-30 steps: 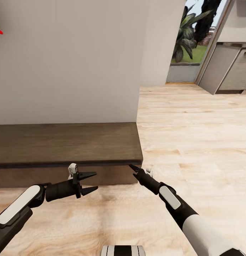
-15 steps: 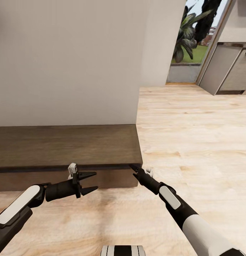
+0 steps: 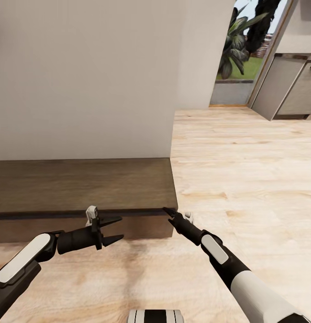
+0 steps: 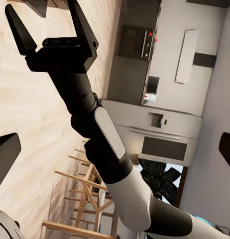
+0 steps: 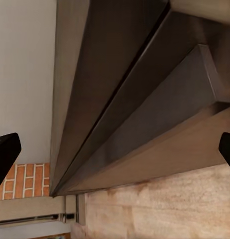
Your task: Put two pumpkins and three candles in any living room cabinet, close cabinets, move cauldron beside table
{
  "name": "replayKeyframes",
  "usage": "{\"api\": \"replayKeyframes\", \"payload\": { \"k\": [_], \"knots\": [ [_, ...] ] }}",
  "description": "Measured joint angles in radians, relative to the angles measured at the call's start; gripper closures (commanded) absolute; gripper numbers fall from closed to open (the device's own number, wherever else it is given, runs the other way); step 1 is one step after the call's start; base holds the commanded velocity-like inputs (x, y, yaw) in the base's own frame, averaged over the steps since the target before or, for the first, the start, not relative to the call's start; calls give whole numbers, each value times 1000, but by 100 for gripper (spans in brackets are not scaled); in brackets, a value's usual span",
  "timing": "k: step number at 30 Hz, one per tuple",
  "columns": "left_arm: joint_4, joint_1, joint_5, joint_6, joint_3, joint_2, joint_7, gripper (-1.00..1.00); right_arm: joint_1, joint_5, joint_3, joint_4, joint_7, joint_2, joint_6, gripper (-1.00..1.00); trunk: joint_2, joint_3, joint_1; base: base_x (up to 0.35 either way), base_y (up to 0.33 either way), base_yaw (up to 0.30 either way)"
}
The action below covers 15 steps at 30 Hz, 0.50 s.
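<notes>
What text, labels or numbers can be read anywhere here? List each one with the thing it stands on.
None: no readable word, number or sign shows in any view.
The cabinet has a plain wooden top and front.
The kitchen appliances in the left wrist view bear small panels and red dots, too small to read as text.
The left gripper and right gripper carry no markings.
</notes>
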Motion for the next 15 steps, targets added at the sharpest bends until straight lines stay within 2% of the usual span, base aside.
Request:
{"api": "replayKeyframes", "payload": {
  "k": [12,15],
  "knots": [
    [3,0,1,0,6,0,0,-100,0,0,0,0,-1,0,0,-100,0,0,0,0,0,0],
    [4,0,1,0,6,0,0,-100,0,0,0,0,0,0,0,-100,-1,-11,1,0,0,0]
  ]
}}
